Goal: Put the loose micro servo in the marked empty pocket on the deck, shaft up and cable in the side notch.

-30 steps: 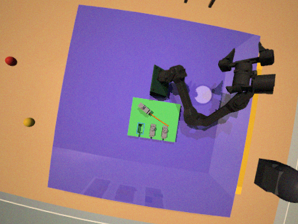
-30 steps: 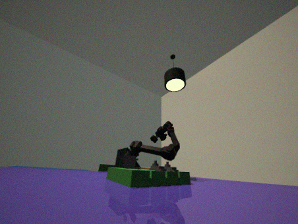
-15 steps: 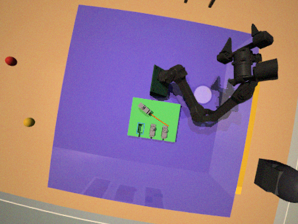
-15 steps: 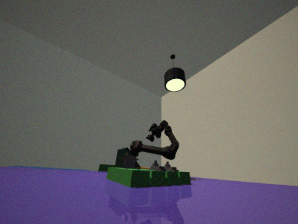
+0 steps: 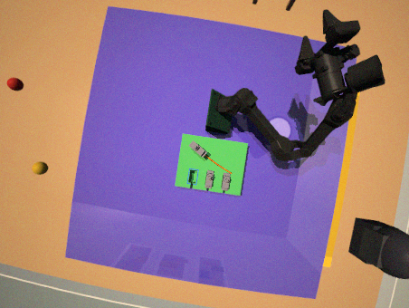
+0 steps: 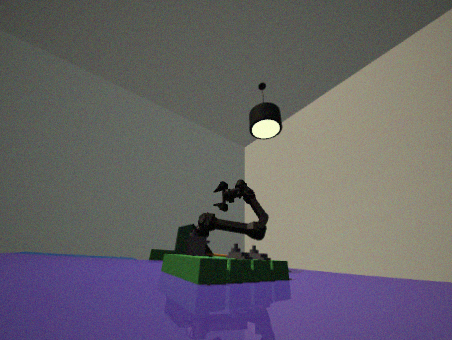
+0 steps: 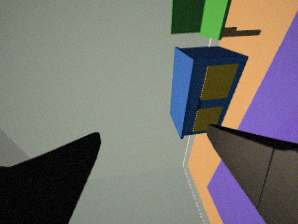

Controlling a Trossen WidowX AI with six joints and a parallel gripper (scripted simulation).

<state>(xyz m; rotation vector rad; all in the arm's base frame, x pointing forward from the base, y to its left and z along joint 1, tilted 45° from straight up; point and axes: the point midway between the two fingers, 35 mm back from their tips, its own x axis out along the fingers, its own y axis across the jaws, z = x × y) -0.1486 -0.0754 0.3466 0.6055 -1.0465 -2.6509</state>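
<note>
Plainly, the claw (image 5: 318,33) (image 6: 218,197) (image 7: 154,133) is spread wide, with nothing between its fingers.

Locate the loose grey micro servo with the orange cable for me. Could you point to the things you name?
In the top view, the loose grey micro servo (image 5: 197,149) lies slanted on the bright green deck (image 5: 242,158), above the blue-outlined empty pocket (image 5: 193,177), near the deck's upper-left corner.

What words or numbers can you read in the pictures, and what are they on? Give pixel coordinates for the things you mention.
There are none that I can read.
Green deck (image 5: 242,158) (image 6: 215,270): no writing shows, just a blue outline around the empty pocket (image 5: 193,177).
Loose micro servo (image 5: 198,149): too small to tell if it has a label.
Blue cabinet (image 7: 181,92): no writing shows.
</note>
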